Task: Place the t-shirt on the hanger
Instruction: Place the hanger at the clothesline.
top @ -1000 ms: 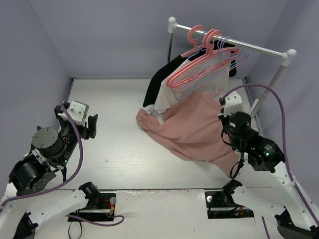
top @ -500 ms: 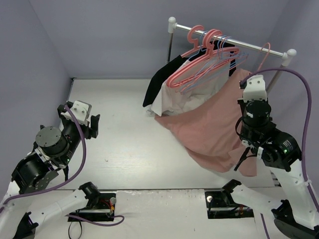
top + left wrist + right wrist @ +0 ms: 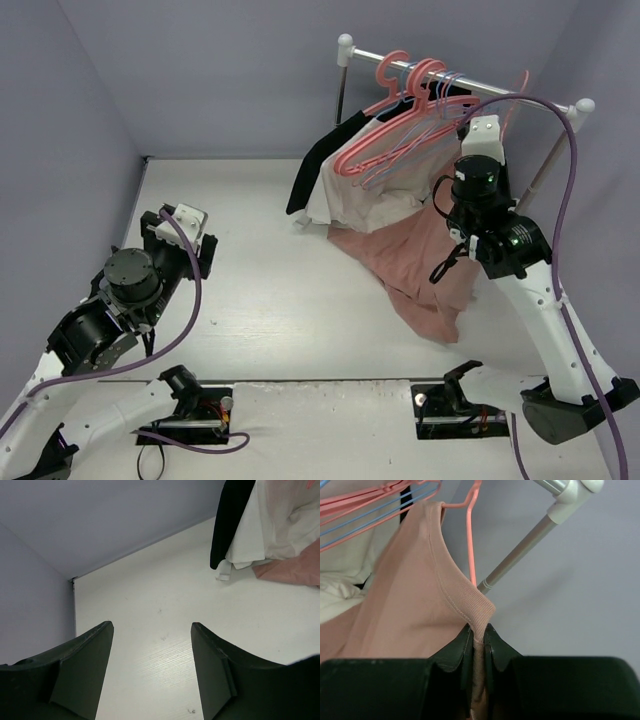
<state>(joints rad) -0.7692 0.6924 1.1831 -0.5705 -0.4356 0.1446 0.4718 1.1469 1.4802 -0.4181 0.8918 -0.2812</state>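
Note:
The salmon-pink t-shirt hangs from my right gripper, its lower part trailing to the table. In the right wrist view the gripper is shut on the ribbed collar of the t-shirt. The thin pale-pink hanger rises out of the collar opening just above the fingers; its hook shows near the right end of the rail. The rest of its frame is hidden by the cloth. My left gripper is open and empty over the left of the table, also in its wrist view.
A clothes rail crosses the back right, with a slanted leg. Thick coral hangers and lilac-blue hangers hang on it, with a white garment and a black garment. Walls close in the table.
My right arm has raised the t-shirt further, up and back toward the rail's right end. The hanger hook now shows by the rail. My left arm has shifted slightly right.

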